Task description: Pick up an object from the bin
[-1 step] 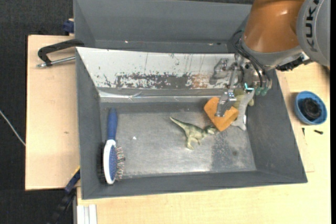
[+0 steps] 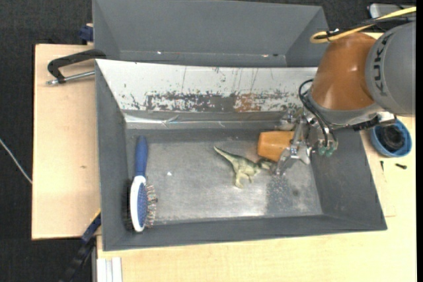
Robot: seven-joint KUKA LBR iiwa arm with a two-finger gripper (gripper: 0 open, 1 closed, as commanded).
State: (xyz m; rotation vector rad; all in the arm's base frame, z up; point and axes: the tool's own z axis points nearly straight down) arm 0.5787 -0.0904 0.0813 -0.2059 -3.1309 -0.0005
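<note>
My gripper [image 2: 285,162] hangs low over the right part of the bin floor, its metal fingers pointing down and left. Right beside it, to the left, an orange block [image 2: 271,144] lies near the back wall, partly covered by the gripper. A small green toy dinosaur [image 2: 241,167] stands on the floor just left of the fingertips, its tail stretched toward the back left. I cannot make out whether the fingers touch either thing or hold anything.
A blue-handled brush [image 2: 139,189] with a white head and bristles lies along the bin's left wall. The arm with its orange cover comes in over the right rim.
</note>
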